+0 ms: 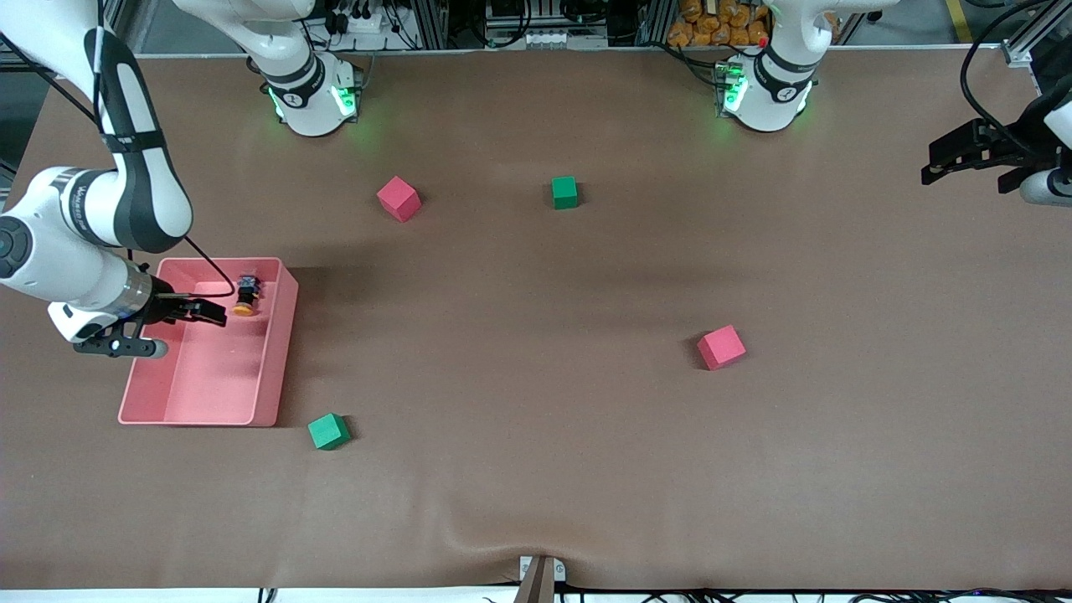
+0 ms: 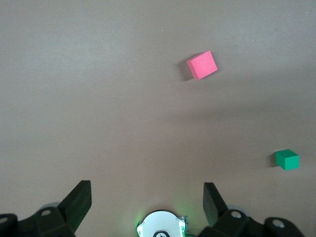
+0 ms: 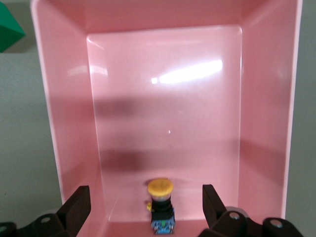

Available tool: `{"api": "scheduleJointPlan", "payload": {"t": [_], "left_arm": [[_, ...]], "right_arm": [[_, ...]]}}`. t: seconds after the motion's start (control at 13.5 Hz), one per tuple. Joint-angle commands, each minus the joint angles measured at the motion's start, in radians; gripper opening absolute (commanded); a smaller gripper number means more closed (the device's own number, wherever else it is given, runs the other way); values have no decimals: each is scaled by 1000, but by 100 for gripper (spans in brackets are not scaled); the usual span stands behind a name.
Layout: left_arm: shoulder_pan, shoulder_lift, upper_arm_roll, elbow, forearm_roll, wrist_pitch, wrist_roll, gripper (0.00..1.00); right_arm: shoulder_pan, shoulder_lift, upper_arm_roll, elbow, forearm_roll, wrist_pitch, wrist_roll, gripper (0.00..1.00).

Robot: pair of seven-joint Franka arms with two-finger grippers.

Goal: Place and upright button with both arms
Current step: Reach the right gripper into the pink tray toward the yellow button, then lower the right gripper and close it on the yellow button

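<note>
The button (image 1: 244, 296) lies on its side in the pink bin (image 1: 270, 368), close to the bin wall farther from the front camera, with its orange cap toward that camera. My right gripper (image 1: 214, 313) is open over the bin, just beside the button. In the right wrist view the button (image 3: 161, 203) lies between the spread fingers of the right gripper (image 3: 145, 197), untouched, on the bin (image 3: 64, 123) floor. My left gripper (image 1: 946, 159) is open and empty, held in the air over the left arm's end of the table; it also shows in the left wrist view (image 2: 145, 195).
Two red cubes (image 1: 398, 198) (image 1: 721, 347) and two green cubes (image 1: 564, 192) (image 1: 328, 431) lie on the brown table. The left wrist view shows a red cube (image 2: 202, 64) and a green cube (image 2: 287, 159). A green cube (image 3: 9, 32) sits beside the bin.
</note>
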Motion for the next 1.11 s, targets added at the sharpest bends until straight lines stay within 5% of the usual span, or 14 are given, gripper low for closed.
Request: {"api": "scheduleJointPlan", "payload": {"t": [0.0, 0.52, 0.89, 1.04], "left_arm": [[11, -9, 1, 5, -20, -18, -24, 100], [3, 7, -2, 3, -9, 11, -42, 100], [0, 20, -7, 3, -8, 24, -42, 100], [-3, 25, -7, 3, -3, 24, -42, 100]], "right_arm": [[-17, 1, 9, 10, 3, 43, -85, 100], [-38, 89, 10, -4, 3, 176, -163, 100], [-89, 79, 11, -251, 5, 453, -178, 100], [-95, 70, 12, -277, 5, 460, -175, 100]]}}
